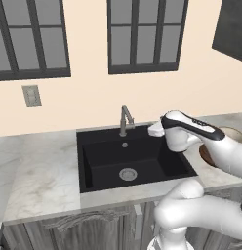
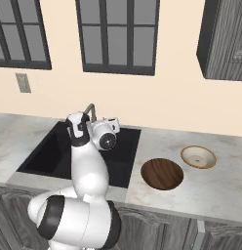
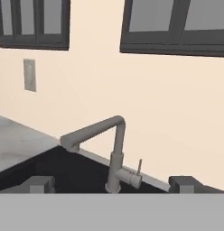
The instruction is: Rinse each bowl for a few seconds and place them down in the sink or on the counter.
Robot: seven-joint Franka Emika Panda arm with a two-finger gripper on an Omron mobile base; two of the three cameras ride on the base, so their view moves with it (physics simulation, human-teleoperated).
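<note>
dark bowl mostly behind arm

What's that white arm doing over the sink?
The robot arm holds its open, empty gripper above the black sink, facing the grey tap. No water runs in these views. Two bowls sit untouched on the counter right of the sink: a dark brown bowl nearer the basin and a tan bowl beyond it. It seems headed for the tap before rinsing them.
</note>
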